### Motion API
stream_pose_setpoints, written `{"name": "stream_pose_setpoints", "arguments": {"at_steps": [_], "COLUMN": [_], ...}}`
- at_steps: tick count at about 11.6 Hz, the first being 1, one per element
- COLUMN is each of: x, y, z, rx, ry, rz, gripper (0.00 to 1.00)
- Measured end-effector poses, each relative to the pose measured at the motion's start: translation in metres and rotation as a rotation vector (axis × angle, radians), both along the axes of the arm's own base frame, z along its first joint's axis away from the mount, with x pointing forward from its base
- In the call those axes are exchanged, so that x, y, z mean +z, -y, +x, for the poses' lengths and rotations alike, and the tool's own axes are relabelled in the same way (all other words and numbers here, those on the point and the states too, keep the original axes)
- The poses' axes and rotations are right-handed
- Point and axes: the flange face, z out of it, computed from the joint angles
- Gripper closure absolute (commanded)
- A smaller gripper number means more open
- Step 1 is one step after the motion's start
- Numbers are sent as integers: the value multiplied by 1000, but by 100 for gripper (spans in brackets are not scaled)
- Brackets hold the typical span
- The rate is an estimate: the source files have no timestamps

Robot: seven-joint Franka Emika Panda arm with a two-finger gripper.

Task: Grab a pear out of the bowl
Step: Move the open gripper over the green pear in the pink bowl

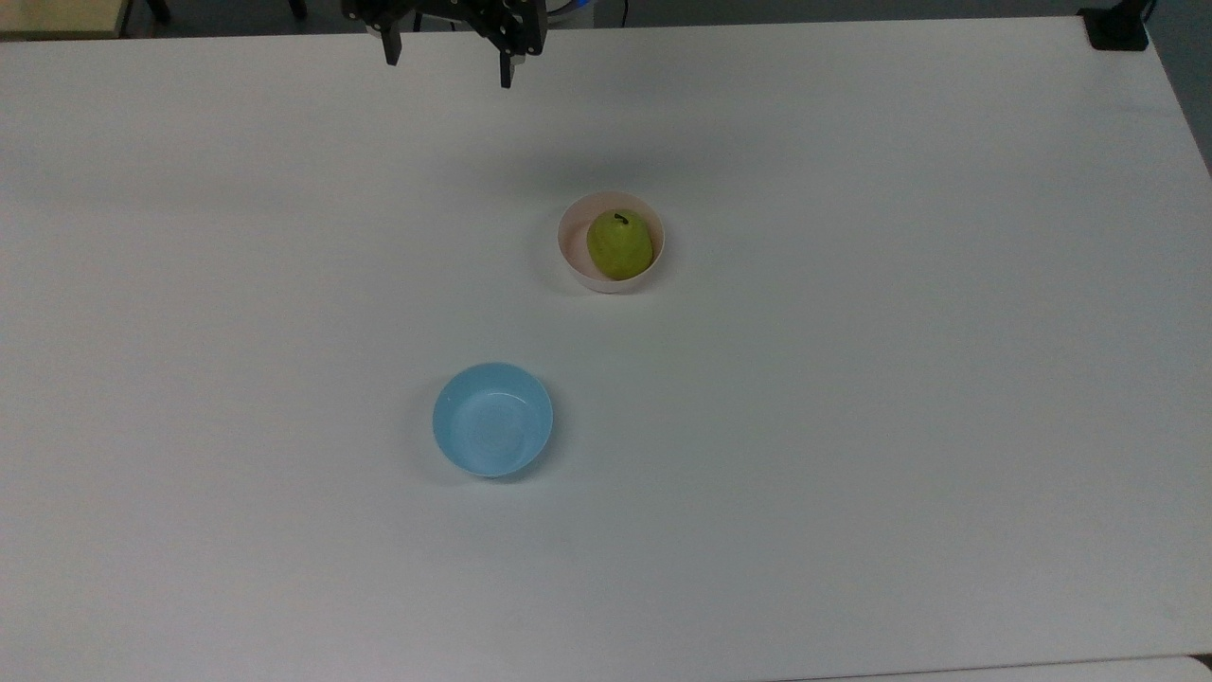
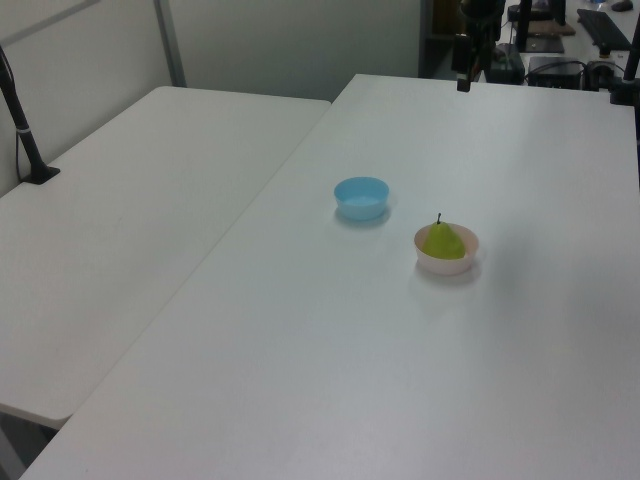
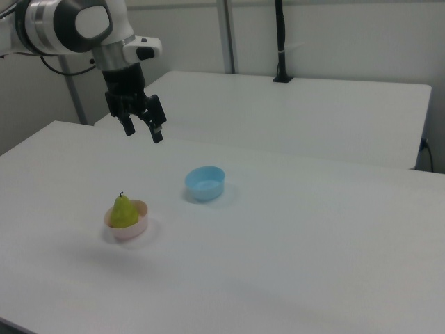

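We read this as the very start of the job: nothing has been grasped, and the whole approach, descent, grasp and lift are left. Our gripper (image 1: pixel 446 66) hangs high above the white table (image 1: pixel 852 426), its two dark fingers (image 3: pixel 157 133) spread wide with nothing between them, as the right view shows most plainly. The pear (image 1: pixel 619 244) sits upright in the pink bowl (image 1: pixel 572 248), stem up, well below the gripper and well apart from it; in the top view it lies down-frame and to the top view's right of the fingertips, and in the right view it lies beneath the gripper, a little to the right view's left. The fruit takes up most of the bowl, so we judge that the fingers will have to come down around its upper body, clear of the rim. The light blue bowl (image 1: pixel 492 419) is empty and stands farther from the gripper than the pink one, off the line we would take. We judge that the gripper must first travel over the pear, then lower, close on it and raise it out.
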Motion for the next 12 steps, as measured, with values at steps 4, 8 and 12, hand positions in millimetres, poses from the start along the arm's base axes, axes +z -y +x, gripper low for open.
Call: {"name": "stream_pose_setpoints", "arguments": {"at_steps": [4, 8, 12], "x": [0, -1, -4], "y": [2, 1, -27], "z": [0, 0, 0], "rx": [6, 21, 132], "ry": [-1, -5, -15], "rz": [0, -1, 48], "gripper": [0, 0, 0]}}
